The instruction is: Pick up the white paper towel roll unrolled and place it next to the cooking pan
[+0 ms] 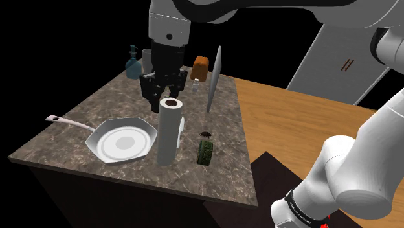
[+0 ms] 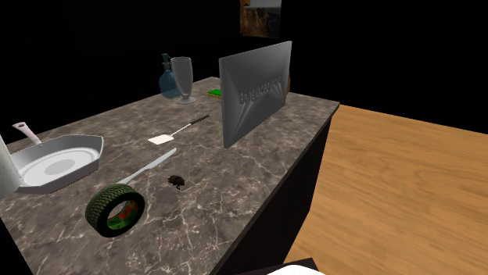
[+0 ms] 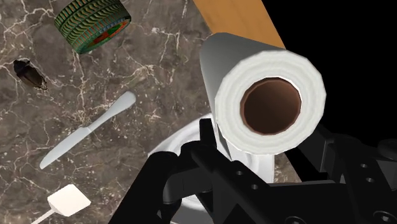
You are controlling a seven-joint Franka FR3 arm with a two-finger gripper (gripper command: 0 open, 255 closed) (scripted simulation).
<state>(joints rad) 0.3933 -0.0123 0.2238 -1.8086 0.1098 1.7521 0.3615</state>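
Observation:
The white paper towel roll (image 1: 167, 133) stands upright on the dark marble counter, right beside the white cooking pan (image 1: 145, 126), with its base down at the counter. My black gripper (image 1: 168, 103) comes straight down behind the roll, with no finger around it. In the wrist view the roll (image 3: 229, 83) stands free beyond the open gripper, and the pan (image 3: 184, 137) shows below it. From the second exterior view the pan (image 2: 86, 144) lies at the left, with the roll (image 2: 6, 172) at the picture's edge.
A green tape roll (image 1: 204, 152), a dark bug (image 1: 205, 134), a knife (image 2: 148, 166) and a spatula (image 2: 176, 131) lie beside the roll. A grey board (image 1: 214, 78) stands upright behind. A bottle (image 1: 133, 65), a glass (image 2: 182, 78) and an orange object (image 1: 201, 67) sit at the back.

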